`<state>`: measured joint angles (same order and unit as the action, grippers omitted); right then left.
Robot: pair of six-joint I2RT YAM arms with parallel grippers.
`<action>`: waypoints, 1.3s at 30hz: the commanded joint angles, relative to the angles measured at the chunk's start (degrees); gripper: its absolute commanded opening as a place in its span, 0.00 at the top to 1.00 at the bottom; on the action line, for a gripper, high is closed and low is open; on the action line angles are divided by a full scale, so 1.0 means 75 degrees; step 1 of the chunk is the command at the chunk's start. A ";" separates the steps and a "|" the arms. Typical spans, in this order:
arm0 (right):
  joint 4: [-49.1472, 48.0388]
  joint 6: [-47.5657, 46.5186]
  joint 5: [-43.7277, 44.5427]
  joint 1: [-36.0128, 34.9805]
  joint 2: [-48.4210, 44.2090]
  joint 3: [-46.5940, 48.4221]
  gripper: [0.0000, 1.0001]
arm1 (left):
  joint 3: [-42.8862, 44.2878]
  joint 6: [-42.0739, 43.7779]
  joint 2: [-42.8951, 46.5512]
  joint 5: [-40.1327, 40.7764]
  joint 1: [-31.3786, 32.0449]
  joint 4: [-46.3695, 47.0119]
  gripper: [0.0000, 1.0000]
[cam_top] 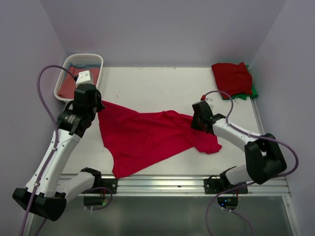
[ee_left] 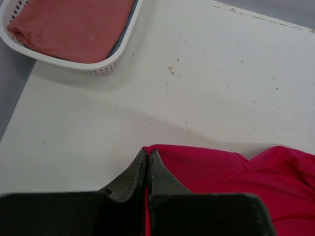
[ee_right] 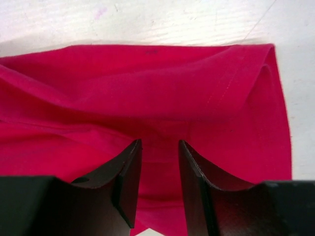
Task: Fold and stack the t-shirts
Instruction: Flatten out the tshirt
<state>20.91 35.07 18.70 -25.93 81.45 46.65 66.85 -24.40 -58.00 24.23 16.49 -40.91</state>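
Two risks: right gripper (ee_right: 160, 143) jaws stand apart over a rumpled fold and may catch one layer or miss. Left gripper (ee_left: 147, 153) jaws, pressed together on a thin corner, could slip under pull. Crimson t-shirt (cam_top: 147, 135) lies mid bench (cam_top: 157, 83), stretched left to right, creased, unfolded.

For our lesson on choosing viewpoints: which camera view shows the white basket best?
The top external view: nearly the whole basket shows, the left arm hiding a little. The left wrist view shows one end, holding a dusty-red t-shirt. The right wrist view shows none.
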 commanded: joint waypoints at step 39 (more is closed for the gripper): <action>0.0517 -0.0668 0.0437 0.0048 -0.0407 0.1057 1.00 | 0.0040 0.0066 0.0057 0.0027 -0.0136 0.0122 1.00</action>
<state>21.93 31.90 19.81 -25.50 79.29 52.34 66.63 -24.38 -57.71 24.16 16.12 -41.28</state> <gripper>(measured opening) 0.011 0.012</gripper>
